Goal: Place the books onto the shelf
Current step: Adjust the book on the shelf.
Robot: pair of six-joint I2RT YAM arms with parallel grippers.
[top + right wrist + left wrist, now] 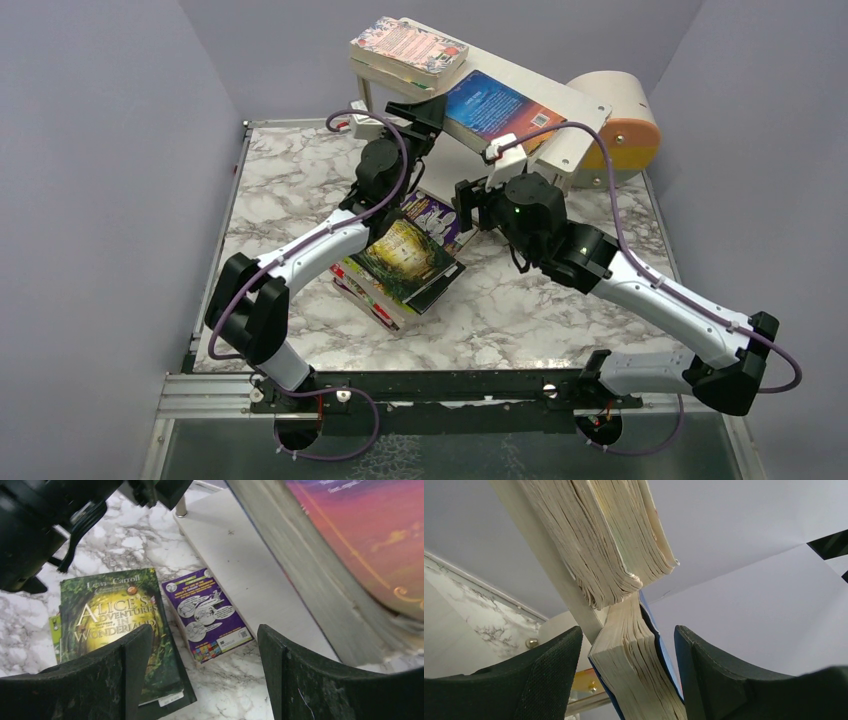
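**Blue book between parted fingers at the shelf's front edge**

Left hand (628, 640): parted, raised to the front of the small 2-tier shelf of pale whitewashed wood (540, 85). Between its 2 black fingers (539, 680), the yellowed page edge of a blue-covered paperback (639, 675). A sliver of gap on one side, hardly any on the other; impossible to say whether touching there. From overhead, that paperback flat and askew on the top board, 1 corner past the front edge. Just above it in the left wrist view, a stack of paperbacks topped by a pink-patterned cover (408, 45), at the board's left end.

Right hand (205, 635): parted, clamped on nothing, hanging over the marble-patterned counter (290, 190) in front of the shelf. Below it, a green "Alice's Adventures in Wonderland" paperback (115, 625) topping a low pile. Just beside that, a purple cartoon-covered book (210, 615), close against the shelf's lower board.

Open marble left of the pile and toward the near right. Left forearm slanting over the pile. Round beige-and-orange cylindrical box (625, 125) just beside the shelf's right end. Grey walls close on 3 sides.
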